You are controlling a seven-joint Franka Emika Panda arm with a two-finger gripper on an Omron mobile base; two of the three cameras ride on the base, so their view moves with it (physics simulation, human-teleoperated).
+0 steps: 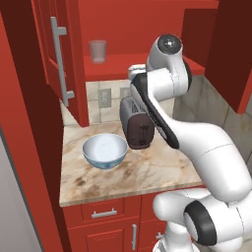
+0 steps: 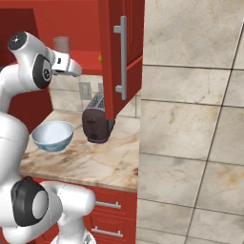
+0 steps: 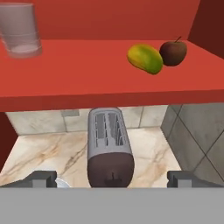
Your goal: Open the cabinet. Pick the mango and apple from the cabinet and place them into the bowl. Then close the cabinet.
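The cabinet stands open, its left door (image 1: pixel 59 54) and right door (image 2: pixel 119 52) both swung out. On its red shelf (image 3: pixel 87 65) lie the yellow-green mango (image 3: pixel 145 58) and, touching it on the right, the dark red apple (image 3: pixel 173 52). A sliver of the mango (image 2: pixel 100 58) peeks past the right door's edge. My gripper (image 3: pixel 113 179) is open, fingertips (image 3: pixel 41 178) far apart and nothing between them. It hovers in front of the shelf, level with its front edge and above the toaster. The pale blue bowl (image 1: pixel 104 150) sits on the counter, left of the toaster, with nothing in it.
A clear glass cup (image 3: pixel 19 30) stands at the shelf's left end. A dark toaster (image 1: pixel 138 125) sits on the marble counter (image 1: pixel 147 172) under the cabinet. A tiled wall (image 2: pixel 190 119) closes off the right side. Lower red cabinets (image 1: pixel 106 214) run beneath the counter.
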